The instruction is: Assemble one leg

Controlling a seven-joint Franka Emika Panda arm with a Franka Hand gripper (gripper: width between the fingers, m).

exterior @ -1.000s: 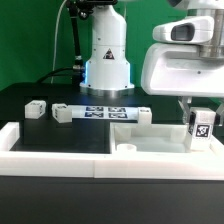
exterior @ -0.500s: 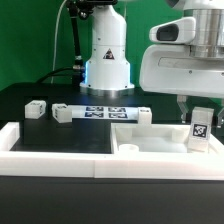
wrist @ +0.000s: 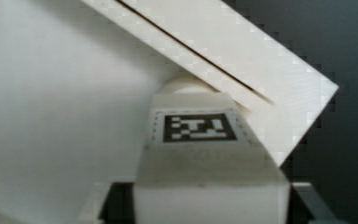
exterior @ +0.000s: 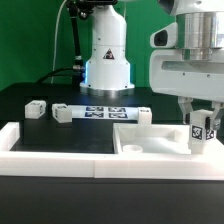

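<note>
My gripper (exterior: 200, 118) is shut on a leg (exterior: 200, 132), a small white block with a black-and-white tag facing the camera. It holds the leg upright over the right corner of the big white square panel (exterior: 150, 141); I cannot tell if the leg's lower end touches the panel. In the wrist view the leg (wrist: 201, 150) fills the space between the two dark fingers (wrist: 123, 200), with the panel (wrist: 69, 100) and its edge beyond it. Other legs lie loose on the black table (exterior: 36, 109), (exterior: 62, 113), (exterior: 143, 116).
The marker board (exterior: 105, 112) lies mid-table in front of the robot base (exterior: 107, 60). A white raised rim (exterior: 60, 146) runs along the front and the exterior view's left of the work area.
The hand has turned and shifted a little above the panel's right corner. The leg stays gripped and sits at the same height as half a second ago.
</note>
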